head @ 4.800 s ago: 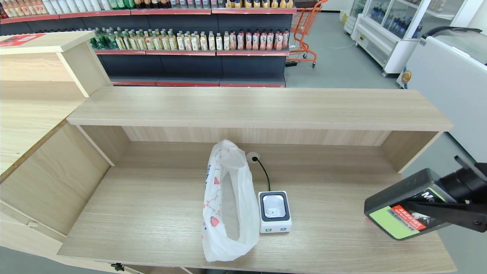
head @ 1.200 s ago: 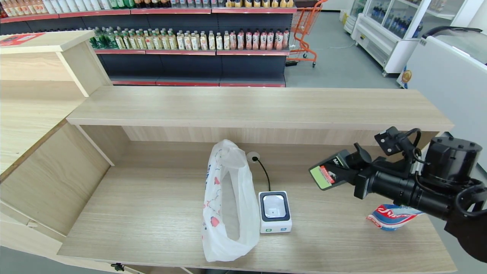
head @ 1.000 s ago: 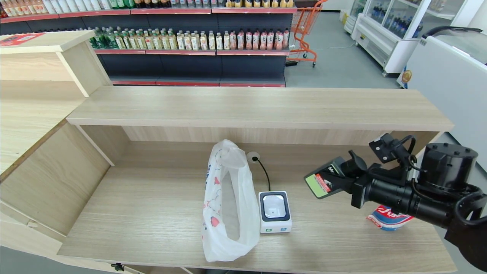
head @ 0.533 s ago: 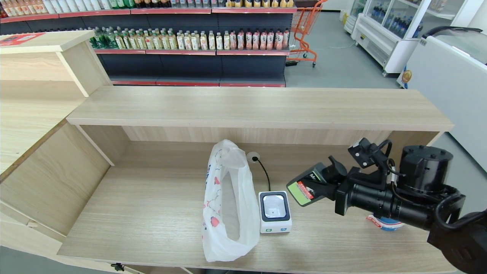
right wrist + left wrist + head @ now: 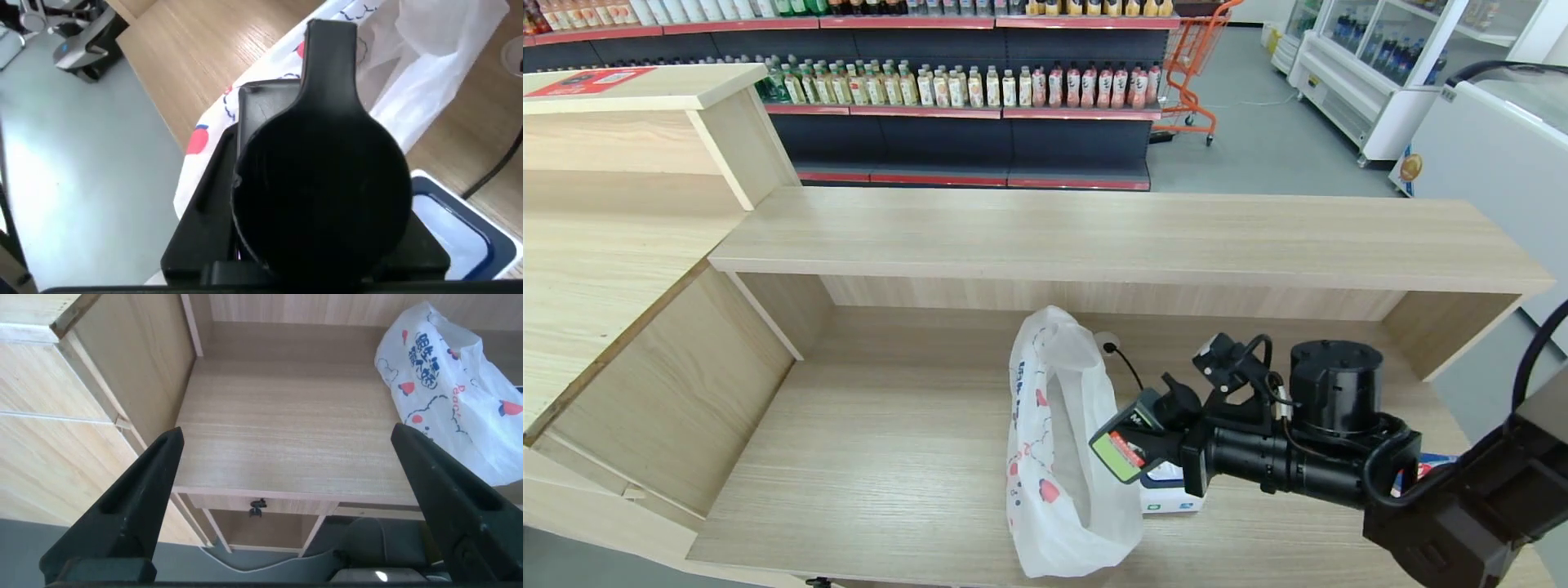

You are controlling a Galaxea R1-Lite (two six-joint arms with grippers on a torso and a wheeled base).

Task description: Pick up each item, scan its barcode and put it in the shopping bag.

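**Clerk:** Item in hand?

**Checker:** Black box (image 5: 1121,452) with a green-and-red label, count one. The right gripper (image 5: 1164,420) clamps it between its fingers and holds it low over the barcode scanner (image 5: 1172,500), probably so the window can read its code.

**Clerk:** Bag?

**Checker:** Shopping bag (image 5: 1058,465), count one, white plastic. It stands open-mouthed on the counter (image 5: 890,457), just beside the scanner. That likely keeps the drop after scanning short.

**Clerk:** Unscanned stock?

**Checker:** Blue-and-red packet (image 5: 1429,468), count one, on the counter behind the right arm, mostly hidden.

**Clerk:** Other tool?

**Checker:** Left gripper (image 5: 290,506), fingers spread wide, empty, above the counter's front edge, well apart from the bag.
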